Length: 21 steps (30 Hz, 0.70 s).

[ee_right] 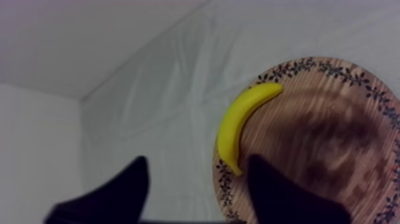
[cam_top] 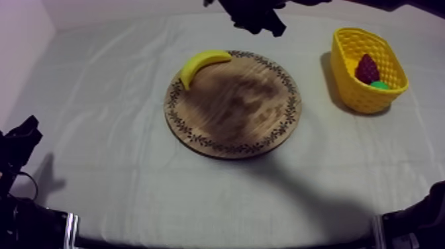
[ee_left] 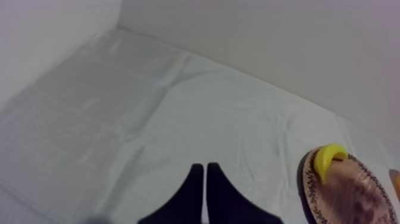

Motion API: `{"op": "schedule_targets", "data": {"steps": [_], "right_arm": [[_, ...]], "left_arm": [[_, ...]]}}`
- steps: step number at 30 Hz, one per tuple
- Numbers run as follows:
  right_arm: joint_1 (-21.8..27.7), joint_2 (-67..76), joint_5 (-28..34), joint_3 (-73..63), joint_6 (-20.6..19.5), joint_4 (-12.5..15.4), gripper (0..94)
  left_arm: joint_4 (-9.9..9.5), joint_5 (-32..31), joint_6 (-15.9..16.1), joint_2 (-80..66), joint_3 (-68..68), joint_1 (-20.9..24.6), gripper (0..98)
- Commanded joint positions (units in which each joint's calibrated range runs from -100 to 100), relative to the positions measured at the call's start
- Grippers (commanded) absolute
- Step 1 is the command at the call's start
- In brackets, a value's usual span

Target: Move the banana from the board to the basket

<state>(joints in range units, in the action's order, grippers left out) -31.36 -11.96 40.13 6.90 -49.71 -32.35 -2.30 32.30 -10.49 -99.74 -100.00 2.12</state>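
Grey-white cloth (cam_top: 99, 132), banana (ee_right: 241, 122) perched on the rim of the board (ee_right: 333, 149); right gripper (ee_right: 198, 162) spread wide, empty. One finger might shove it off sideways.

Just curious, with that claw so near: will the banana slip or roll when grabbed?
The banana looks smooth, so it may slip in the right gripper. Curved and flat at the rim of the wooden board, it should pivot rather than roll.

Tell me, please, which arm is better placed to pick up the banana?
Right. The right gripper is open and hangs by the wooden board's far edge, with the banana just ahead of it. The left gripper is shut and sits well off the board's left.
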Motion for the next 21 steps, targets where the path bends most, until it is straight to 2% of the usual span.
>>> {"op": "schedule_targets", "data": {"steps": [1, 11, 21], "right_arm": [[-0.3, 0.1, 1.5, -0.7, 0.6, 0.5, 78.3], [-0.9, -1.3, 2.8, -2.7, 2.3, 1.7, 75.4], [-0.3, -9.0, 6.3, -10.6, 5.3, 8.1, 75.5]], "left_arm": [[-0.02, 0.0, 0.0, 0.0, 0.0, 0.0, 0.1], [-0.02, 0.0, 0.0, 0.0, 0.0, 0.0, 0.1], [-0.02, 0.0, 0.0, 0.0, 0.0, 0.0, 0.1]]}}
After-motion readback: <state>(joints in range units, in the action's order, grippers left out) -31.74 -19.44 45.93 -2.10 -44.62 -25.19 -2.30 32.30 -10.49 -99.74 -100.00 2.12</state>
